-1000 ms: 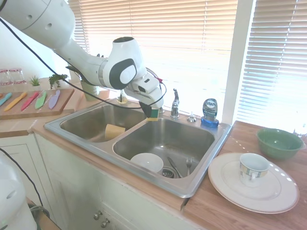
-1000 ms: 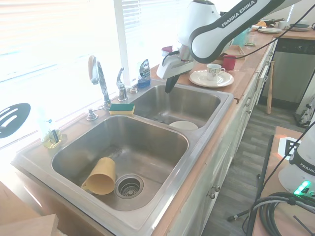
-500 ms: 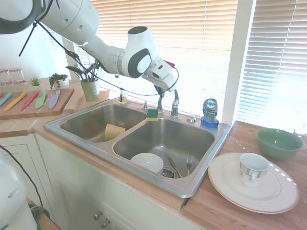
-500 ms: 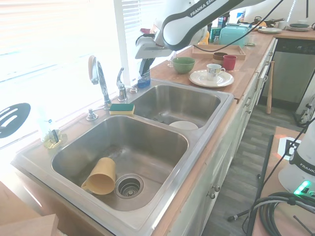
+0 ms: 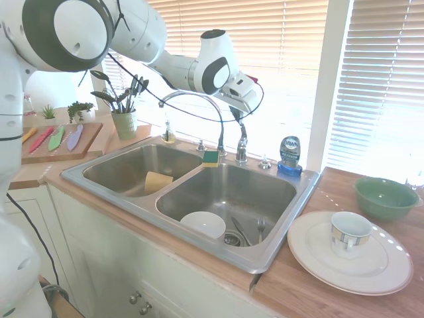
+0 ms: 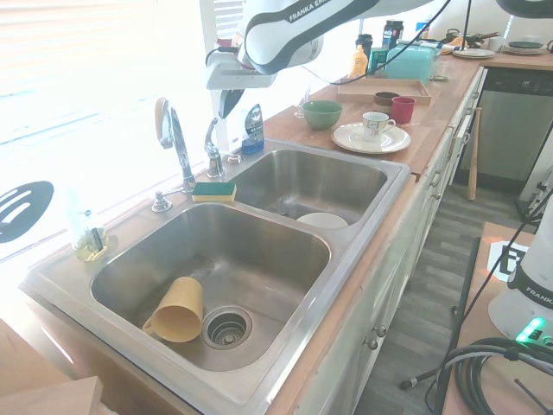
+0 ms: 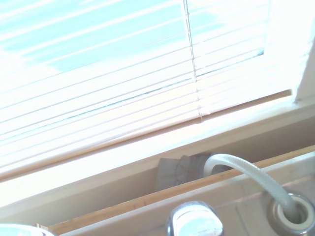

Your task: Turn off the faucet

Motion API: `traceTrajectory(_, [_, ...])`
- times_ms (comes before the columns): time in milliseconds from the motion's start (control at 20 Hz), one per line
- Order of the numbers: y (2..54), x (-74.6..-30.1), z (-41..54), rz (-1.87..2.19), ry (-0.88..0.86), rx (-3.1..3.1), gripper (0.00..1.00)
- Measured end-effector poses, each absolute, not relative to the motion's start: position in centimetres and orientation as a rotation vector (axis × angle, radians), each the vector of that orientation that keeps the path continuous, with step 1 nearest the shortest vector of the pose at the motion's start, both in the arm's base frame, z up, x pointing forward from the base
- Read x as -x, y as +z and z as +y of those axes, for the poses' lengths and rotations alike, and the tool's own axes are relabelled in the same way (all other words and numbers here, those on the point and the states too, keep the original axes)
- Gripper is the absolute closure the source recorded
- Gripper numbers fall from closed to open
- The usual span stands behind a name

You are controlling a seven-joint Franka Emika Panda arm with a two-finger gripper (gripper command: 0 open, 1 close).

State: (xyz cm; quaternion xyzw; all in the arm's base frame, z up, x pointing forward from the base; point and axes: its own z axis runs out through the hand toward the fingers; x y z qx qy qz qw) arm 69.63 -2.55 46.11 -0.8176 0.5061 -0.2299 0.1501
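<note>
Faucet [image 5: 199, 106]: chrome gooseneck arches over the double sink [image 5: 106, 182], lever handle [image 5: 242, 140] upright at the back rim.
Gripper [image 5: 237, 114]: poised just above the handle; finger state impossible to tell.
Nearby: green-yellow sponge [image 5: 211, 158], blue dish-soap bottle [image 5: 289, 156].

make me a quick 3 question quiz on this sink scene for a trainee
1. True or false: the gripper is already touching the lever handle of the faucet.
2. Which object lies in the basin with the drain shown in the second exterior view? A) yellow cup B) white bowl C) fork
3. Fill in: the green and yellow sponge rests on the sink rim next to the faucet's ____.

Key
1. False; it hangs above the handle, apart from it.
2. A
3. base
</note>
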Motion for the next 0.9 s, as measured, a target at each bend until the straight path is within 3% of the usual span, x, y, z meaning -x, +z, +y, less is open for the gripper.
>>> traceTrajectory(600, [43.5,-70.8,-2.7,1.464,-0.592,2.384,1.00])
traceTrajectory(900, [39.2,-69.7,-2.1,1.522,-0.241,2.562,1.00])
